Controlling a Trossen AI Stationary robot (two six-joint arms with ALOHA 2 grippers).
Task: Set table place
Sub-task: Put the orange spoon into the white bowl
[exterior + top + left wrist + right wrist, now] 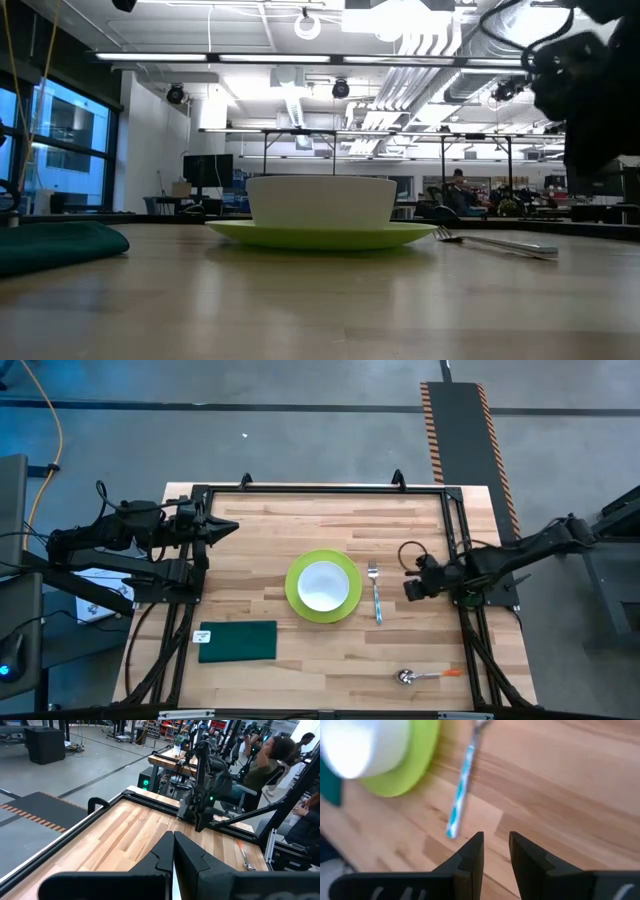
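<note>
On the wooden table [300,520] a white bowl [323,585] stands in a lime-green plate [296,600] at the middle. A fork with a blue handle [376,595] lies flat just right of the plate. My right gripper [410,588] hovers above the table right of the fork, slanting down. In its wrist view the fingers [496,837] stand a little apart with nothing between them, short of the fork's handle end [452,827]. My left gripper [232,528] waits shut at the far left, above the table.
A spoon with an orange handle [425,676] lies near the front right corner. A dark green folded cloth [238,641] lies near the front left. Black frame rails run along the table's edges [455,530]. People sit at benches beyond the table [265,760].
</note>
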